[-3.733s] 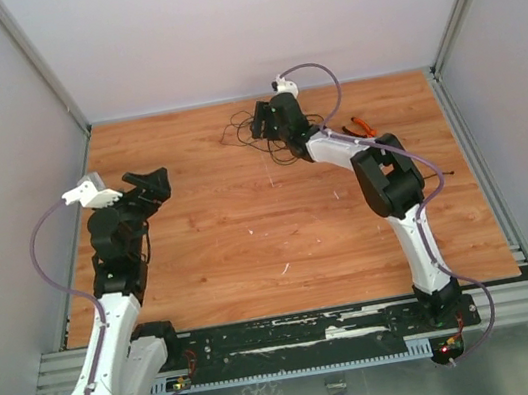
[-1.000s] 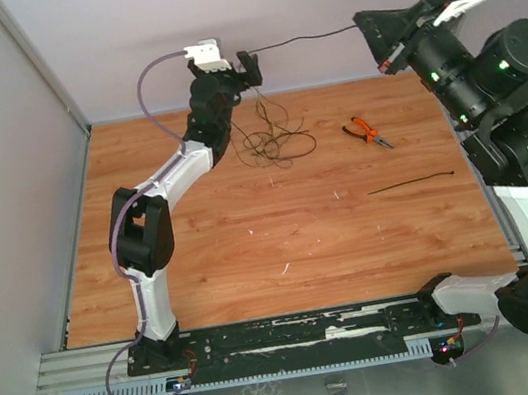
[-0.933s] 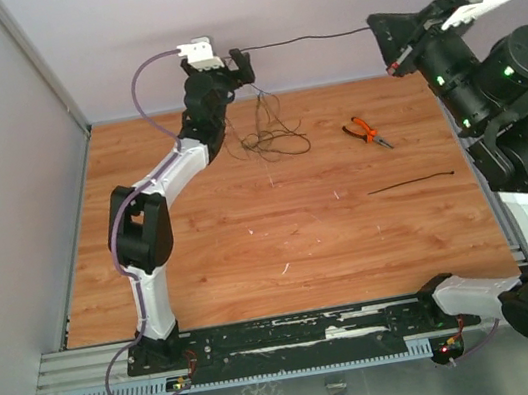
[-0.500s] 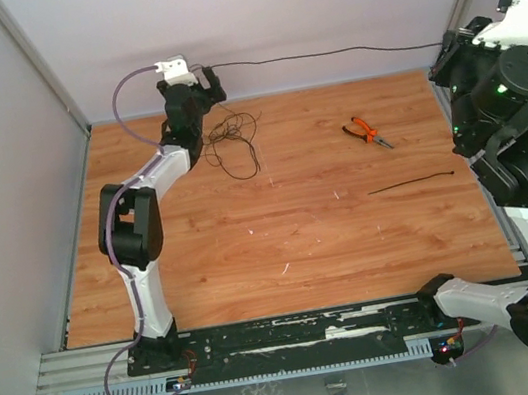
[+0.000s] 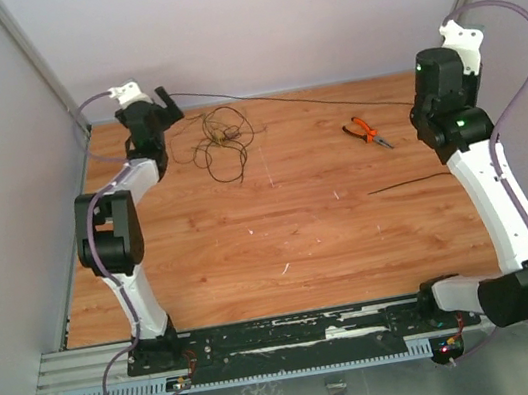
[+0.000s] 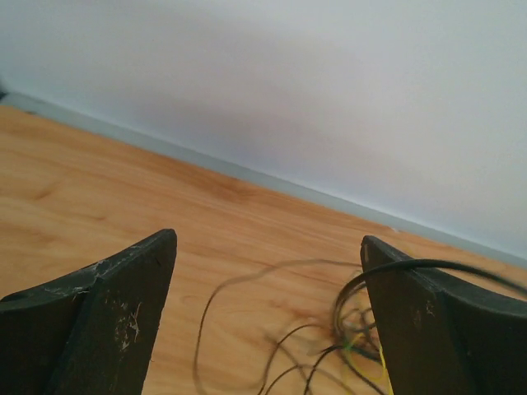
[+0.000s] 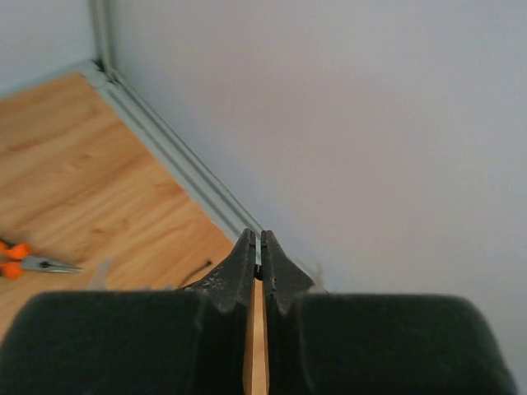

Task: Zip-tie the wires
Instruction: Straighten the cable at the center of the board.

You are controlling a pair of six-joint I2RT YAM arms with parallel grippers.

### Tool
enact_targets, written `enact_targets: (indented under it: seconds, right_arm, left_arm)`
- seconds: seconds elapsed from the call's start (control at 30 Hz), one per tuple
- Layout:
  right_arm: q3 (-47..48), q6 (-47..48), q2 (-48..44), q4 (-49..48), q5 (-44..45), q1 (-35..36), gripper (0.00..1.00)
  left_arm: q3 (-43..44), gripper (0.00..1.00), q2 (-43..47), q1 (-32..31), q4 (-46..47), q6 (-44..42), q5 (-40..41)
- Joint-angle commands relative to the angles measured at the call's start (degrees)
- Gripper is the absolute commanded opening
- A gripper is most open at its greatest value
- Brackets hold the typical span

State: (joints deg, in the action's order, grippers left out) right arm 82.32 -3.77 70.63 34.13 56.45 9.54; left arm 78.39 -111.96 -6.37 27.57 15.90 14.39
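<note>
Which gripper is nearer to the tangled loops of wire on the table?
Left. The left gripper hangs open just left of the wire loops, by the back wall. The right gripper, shut on one long strand, is far to their right, past the pliers.

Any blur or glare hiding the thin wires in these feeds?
Top external: even light, no glare; the tangle of thin dark wire strands reads clearly on the wooden table. Left wrist: strands soft, framed by the open left gripper. Right wrist: the shut right gripper blurs toward its black base; orange-handled pliers slightly soft.
</note>
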Motion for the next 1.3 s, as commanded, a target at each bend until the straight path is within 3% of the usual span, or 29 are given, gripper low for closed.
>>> enact_targets:
  seconds: [0.0, 0.37, 0.43, 0.53, 0.83, 0.93, 1.07, 1.2, 1.27]
  right_arm:
    - [-0.88, 1.68, -2.01, -1.88, 1.10, -5.13, 0.00]
    - [-3.48, 2.80, -1.87, -3.90, -0.51, -15.09, 0.00]
    - [-3.06, 1.04, -1.71, -2.67, -3.64, -16.15, 0.00]
    - [-3.18, -2.65, -2.67, -1.94, -12.33, -16.62, 0.00]
    - [-4.71, -5.96, -4.13, -3.24, -23.44, -16.70, 0.00]
    - [-4.66, -5.67, -3.78, -2.53, -24.18, -16.73, 0.00]
    - [-3.41, -5.46, -3.08, 0.75, -28.09, -18.75, 0.00]
    - [-5.50, -6.76, -4.03, 2.65, -33.84, -23.67, 0.00]
    - [-7.65, -8.35, -4.58, 1.33, -37.37, -26.14, 0.00]
  left_arm:
    - [-3.58, 0.98, 4.35, 4.37, 0.16, 3.34, 2.06]
    - [-11.27, 0.97, 9.93, 13.26, 2.03, 6.75, 1.42]
    - [-13.45, 0.86, 11.50, 14.11, 6.55, 5.33, -3.63]
    - [-16.21, 0.62, 14.00, 14.19, 13.31, 3.25, -10.59]
    - [-13.96, 0.11, 15.65, 14.20, 14.12, 3.30, -22.73]
    - [-13.97, 0.03, 17.42, 14.19, 13.53, 4.07, -25.10]
    - [-12.74, 0.00, 22.45, 14.22, 5.51, 6.59, -26.69]
    - [-11.87, 0.00, 29.23, 14.19, -14.66, 12.48, -25.03]
    - [-13.69, 0.00, 32.28, 14.21, -19.54, 15.24, -29.97]
